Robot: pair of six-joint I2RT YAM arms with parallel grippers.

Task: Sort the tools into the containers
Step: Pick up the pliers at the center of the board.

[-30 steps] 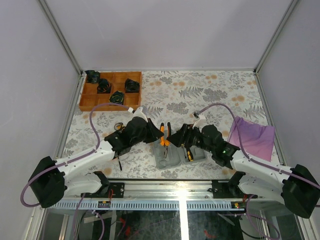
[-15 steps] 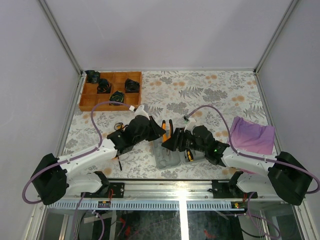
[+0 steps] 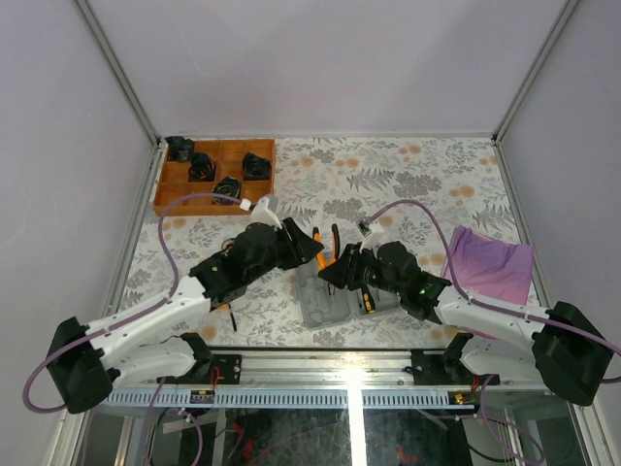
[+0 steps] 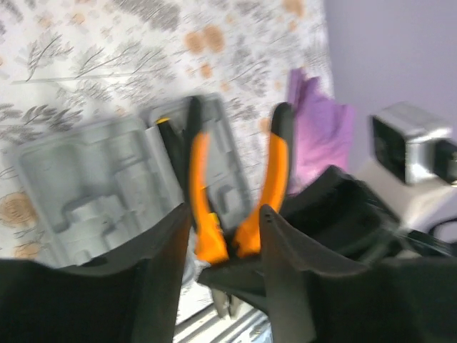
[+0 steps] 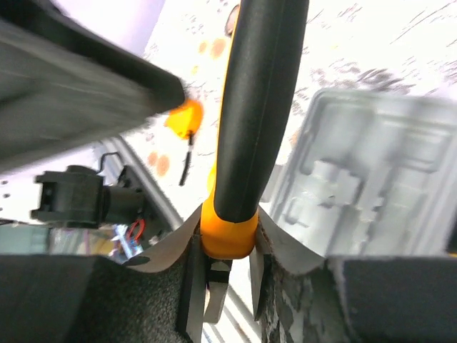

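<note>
The orange-and-black pliers [image 3: 327, 245] hang above the open grey case [image 3: 325, 303], between both grippers. My right gripper [image 3: 337, 271] is shut on them near the pivot, and one handle [image 5: 260, 100] rises from between its fingers. My left gripper [image 3: 307, 249] stands open, with the two orange handles [image 4: 202, 193] just beyond its fingertips [image 4: 168, 250]. A black-and-orange screwdriver [image 3: 368, 298] lies in the case's right half, and the left wrist view shows its black shaft [image 4: 173, 145]. A thin black key [image 3: 233, 318] lies on the table under my left arm.
A wooden tray [image 3: 215, 201] holding black parts sits at the back left. A purple cloth [image 3: 490, 264] lies to the right of the case. The left arm's base [image 5: 71, 201] and a blurred orange item [image 5: 182, 118] show past the pliers.
My right gripper has closed on the pliers. My left gripper's fingers have opened and let go of the pliers. The pliers are about where they were before.
</note>
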